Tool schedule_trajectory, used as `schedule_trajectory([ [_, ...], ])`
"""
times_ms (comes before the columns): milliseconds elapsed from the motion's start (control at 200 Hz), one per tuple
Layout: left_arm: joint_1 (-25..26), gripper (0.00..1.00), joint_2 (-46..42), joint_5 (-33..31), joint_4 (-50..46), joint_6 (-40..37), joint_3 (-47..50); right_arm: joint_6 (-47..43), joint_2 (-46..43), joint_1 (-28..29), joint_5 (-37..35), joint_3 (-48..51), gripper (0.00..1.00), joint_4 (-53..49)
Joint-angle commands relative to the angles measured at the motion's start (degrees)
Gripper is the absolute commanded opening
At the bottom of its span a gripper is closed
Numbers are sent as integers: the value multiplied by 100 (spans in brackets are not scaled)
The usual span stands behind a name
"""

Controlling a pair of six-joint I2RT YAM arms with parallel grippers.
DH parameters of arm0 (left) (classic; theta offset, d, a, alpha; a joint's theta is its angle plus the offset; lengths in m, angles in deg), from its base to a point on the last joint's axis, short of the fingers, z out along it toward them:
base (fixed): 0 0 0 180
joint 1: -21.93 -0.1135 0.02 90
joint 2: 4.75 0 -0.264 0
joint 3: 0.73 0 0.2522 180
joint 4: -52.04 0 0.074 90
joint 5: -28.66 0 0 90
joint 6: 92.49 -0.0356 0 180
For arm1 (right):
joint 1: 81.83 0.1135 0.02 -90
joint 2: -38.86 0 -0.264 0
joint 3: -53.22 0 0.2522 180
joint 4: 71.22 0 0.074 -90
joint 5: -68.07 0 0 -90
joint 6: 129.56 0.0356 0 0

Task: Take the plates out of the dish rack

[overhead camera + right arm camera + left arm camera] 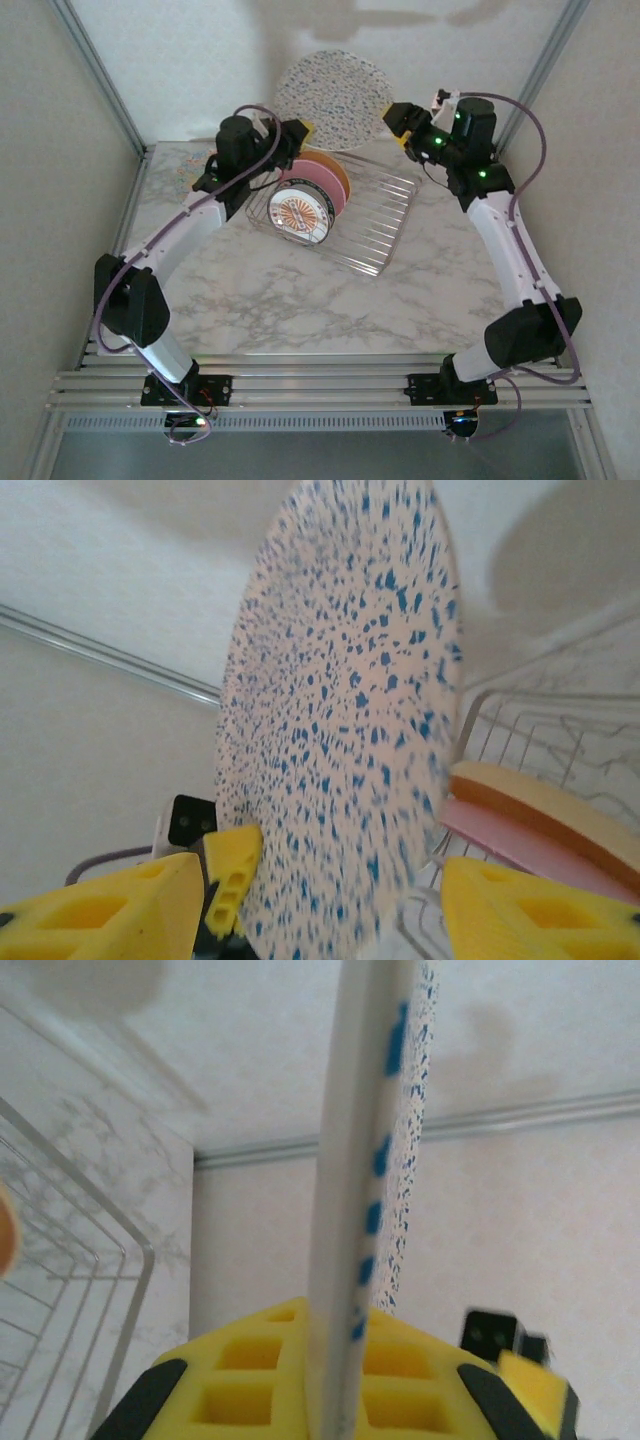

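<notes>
White speckled plate [335, 95] is clear of the dish rack [375, 215], held upright on edge above the rack's far end, in front of the back wall [200, 60]. Left gripper [295, 135] is clamped on its left rim; in the left wrist view the plate is seen edge-on with a yellow finger [250, 1380] pressed against each side. Right gripper [400, 122] sits at the plate's right edge, spread wide. From the right wrist, its yellow fingers [100, 910] stand either side of the plate's lower rim, and I cannot tell whether either one touches it. The left gripper's yellow fingertip [232, 880] shows on the plate's left rim there. Three plates are upright in the rack's left half: orange plate [338, 170] farthest back, pink plate [318, 183] against it, small sunburst plate [300, 215] in front. The orange and pink rims lie just below and to the right of the lifted plate in the right wrist view. The rack's right half is bare wire. A multicoloured plate [188, 172] lies flat on the marble table [300, 310] left of the rack, mostly hidden by the left arm.
</notes>
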Motion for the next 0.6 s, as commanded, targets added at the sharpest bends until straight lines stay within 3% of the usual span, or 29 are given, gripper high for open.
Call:
schedule_trajectory([
  [0,-333,0,-420,169,587,38,92,-892,-430,114,-401,259,66,319],
  [250,-1299,0,-944,97,548,197,843,-3067,-1239,807,-840,871,70,944],
  [591,-2774,0,-1656,-362,720,224,3009,-5634,-1742,2148,-1216,1460,78,756],
])
